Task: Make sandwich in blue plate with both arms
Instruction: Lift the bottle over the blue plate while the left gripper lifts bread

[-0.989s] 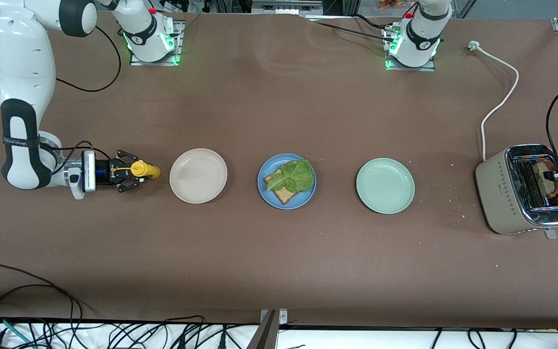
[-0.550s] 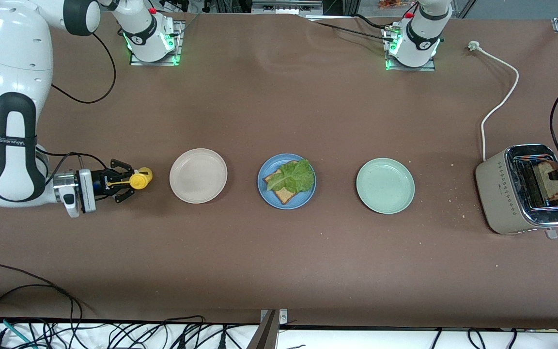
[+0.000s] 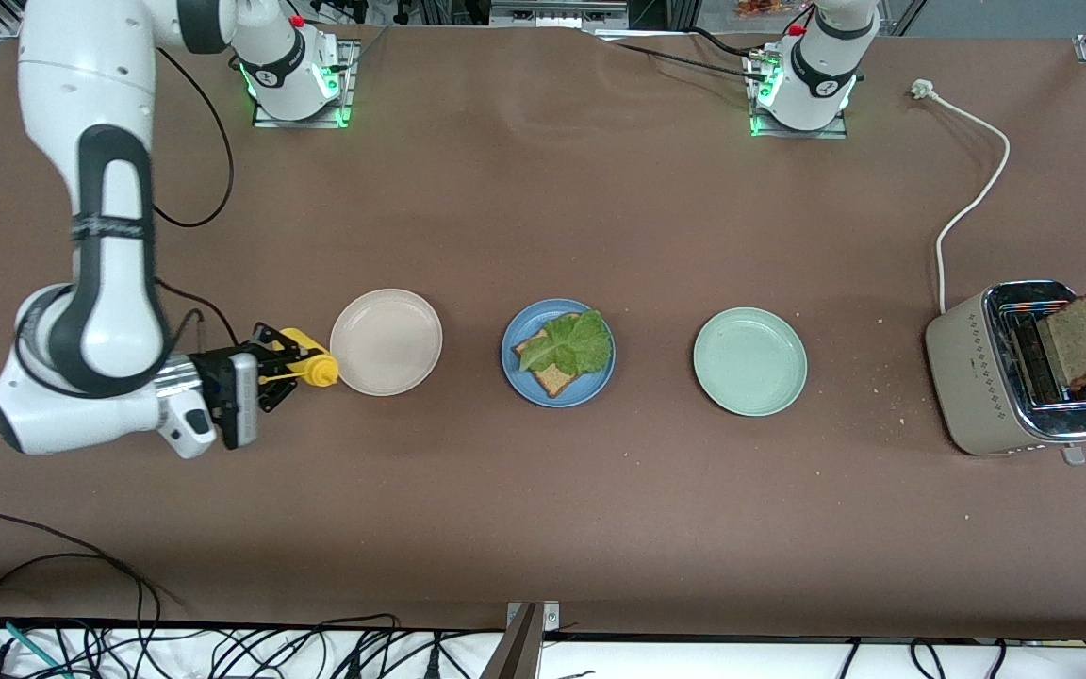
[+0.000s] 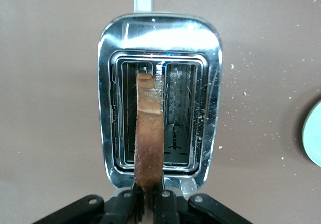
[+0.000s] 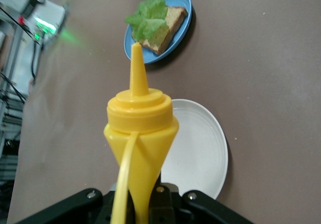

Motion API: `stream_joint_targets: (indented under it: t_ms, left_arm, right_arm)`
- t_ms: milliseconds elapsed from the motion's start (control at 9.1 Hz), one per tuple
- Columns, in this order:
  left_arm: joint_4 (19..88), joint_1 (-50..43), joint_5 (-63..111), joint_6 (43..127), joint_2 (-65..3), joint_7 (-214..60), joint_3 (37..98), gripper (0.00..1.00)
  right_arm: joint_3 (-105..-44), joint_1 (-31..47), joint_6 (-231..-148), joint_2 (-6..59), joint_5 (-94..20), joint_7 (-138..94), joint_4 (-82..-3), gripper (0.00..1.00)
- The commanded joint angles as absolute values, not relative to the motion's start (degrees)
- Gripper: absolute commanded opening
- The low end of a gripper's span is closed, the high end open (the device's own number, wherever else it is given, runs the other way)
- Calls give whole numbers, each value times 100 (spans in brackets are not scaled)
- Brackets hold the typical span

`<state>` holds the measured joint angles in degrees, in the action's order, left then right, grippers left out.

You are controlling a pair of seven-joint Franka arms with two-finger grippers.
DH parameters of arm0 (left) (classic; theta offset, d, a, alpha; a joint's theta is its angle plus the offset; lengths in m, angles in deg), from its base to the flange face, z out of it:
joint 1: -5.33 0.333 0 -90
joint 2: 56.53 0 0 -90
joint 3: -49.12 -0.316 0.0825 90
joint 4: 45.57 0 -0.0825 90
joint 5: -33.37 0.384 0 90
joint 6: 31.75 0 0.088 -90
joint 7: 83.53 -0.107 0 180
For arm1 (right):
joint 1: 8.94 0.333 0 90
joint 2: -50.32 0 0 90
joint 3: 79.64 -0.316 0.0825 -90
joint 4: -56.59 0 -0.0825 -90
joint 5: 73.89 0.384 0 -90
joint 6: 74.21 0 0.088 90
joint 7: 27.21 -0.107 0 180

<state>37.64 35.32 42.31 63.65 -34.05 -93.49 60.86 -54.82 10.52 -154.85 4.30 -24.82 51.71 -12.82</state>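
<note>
A brown cloth (image 3: 543,217) covers the whole table, rippled toward the arm bases and dotted with crumbs (image 3: 892,396). Black cables (image 3: 175,641) tangle along a white strip at the edge nearest the front camera.

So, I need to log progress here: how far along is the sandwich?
Done: one bread slice with lettuce lies on the blue plate. In hand: the left gripper holds the second slice above the toaster; the right gripper holds a yellow squeeze bottle beside the cream plate. Left: topping the sandwich with that slice.
</note>
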Motion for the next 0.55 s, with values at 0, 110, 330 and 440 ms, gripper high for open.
stream_joint_targets:
  t_ms: [0, 110, 330, 440]
  left_arm:
    - [3748, 3539, 4295, 6064, -3842, -9653, 6186, 0]
    - [3748, 3539, 4278, 5976, -3982, -9740, 6186, 0]
    - [3748, 3539, 4269, 5800, -4132, -9785, 6247, 0]
    - [3748, 3530, 4208, 5695, -4220, -9794, 6265, 0]
  right_arm:
    - [-5406, 2003, -15585, 374, -3703, 3629, -529, 0]
    - [-5406, 2416, -15777, 374, -4133, 3337, -502, 0]
    - [-5415, 3119, -16015, 374, -4995, 2792, -502, 0]
    - [-5415, 3488, -16121, 374, -5469, 2598, -502, 0]
